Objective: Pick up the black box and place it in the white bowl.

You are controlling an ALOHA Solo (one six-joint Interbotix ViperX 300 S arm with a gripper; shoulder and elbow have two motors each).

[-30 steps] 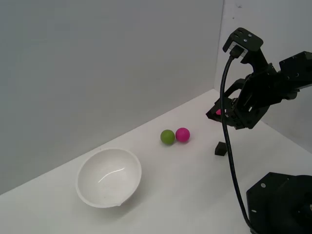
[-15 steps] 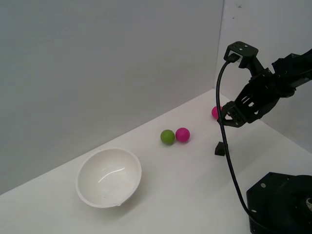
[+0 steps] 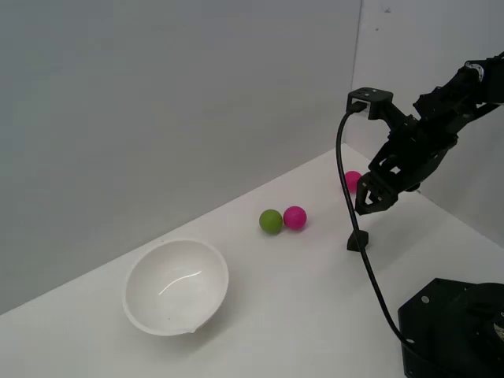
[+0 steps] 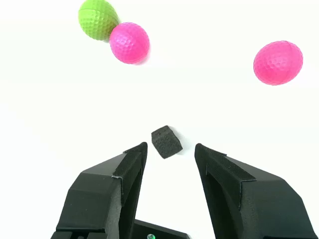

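The black box (image 3: 357, 240) is a tiny matte cube lying on the white table. In the wrist view the box (image 4: 166, 142) sits just ahead of the gap between my two fingers. My gripper (image 3: 368, 206) hangs a little above the box, open and empty; in the wrist view the gripper (image 4: 170, 149) has its jaws spread wider than the box. The white bowl (image 3: 176, 287) stands on the table far to the exterior view's left, empty.
A green ball (image 3: 271, 221) and a pink ball (image 3: 295, 216) touch each other between box and bowl. A second pink ball (image 3: 351, 181) lies near the wall behind my gripper. The black robot base (image 3: 453, 331) fills the exterior view's lower right corner.
My arm has reached out and lowered, bringing the gripper down towards the black box. The box, balls and bowl have not moved.
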